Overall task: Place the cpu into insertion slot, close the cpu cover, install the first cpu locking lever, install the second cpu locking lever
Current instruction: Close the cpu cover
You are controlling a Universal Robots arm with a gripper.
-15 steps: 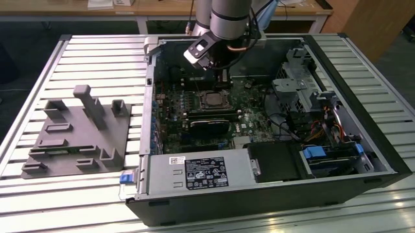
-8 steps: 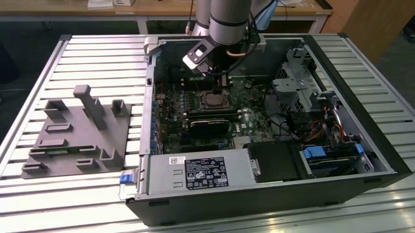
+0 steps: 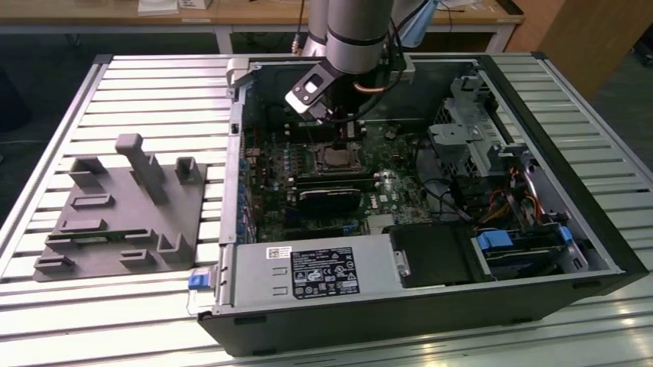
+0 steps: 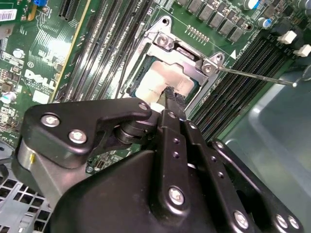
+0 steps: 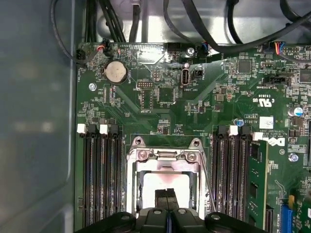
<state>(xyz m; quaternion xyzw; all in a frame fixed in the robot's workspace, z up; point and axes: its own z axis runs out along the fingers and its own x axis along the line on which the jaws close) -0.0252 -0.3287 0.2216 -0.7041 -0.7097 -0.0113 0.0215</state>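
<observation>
Inside the open computer case [image 3: 429, 306], which stood towards the exterior view's right side of the slatted worktop [image 3: 153, 84], the cpu [image 5: 163, 180] lay flat in the insertion slot [image 5: 131, 194], its pale silver-tan top showing through the cut-out of the cpu cover [image 5: 165, 166]. Whether that cover was fully down could not be told. The fingers [image 5: 160, 198] were pressed together, tips at the chip's top and gripping nothing visible. One thin wire locking lever [image 4: 257, 76] stuck out sideways, unhooked. The chip looked light, stiff and slick-topped, probably fragile underneath, so it was best held by its edges.
</observation>
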